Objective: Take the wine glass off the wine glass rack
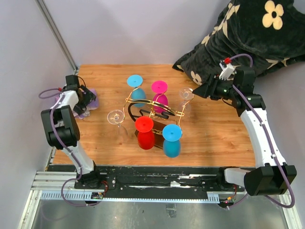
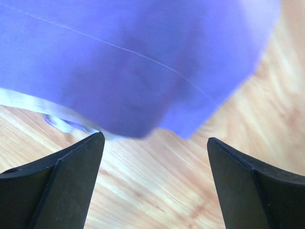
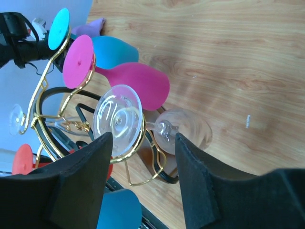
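The right gripper (image 3: 144, 134) is just at the foot of the clear glass (image 3: 121, 117) hanging on the rack (image 1: 162, 114), its stem still beyond the fingertips, while the left gripper (image 2: 156, 136) gapes empty before a purple cloth (image 2: 133, 62)

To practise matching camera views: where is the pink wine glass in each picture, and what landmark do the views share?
Top external: the pink wine glass hangs foot up, just above the picture's centre.
Left wrist: not in it; only purple cloth over the wooden table.
Right wrist: the pink wine glass lies across the upper left, foot pointing left.
Shared landmark: the wooden table, in all three views.
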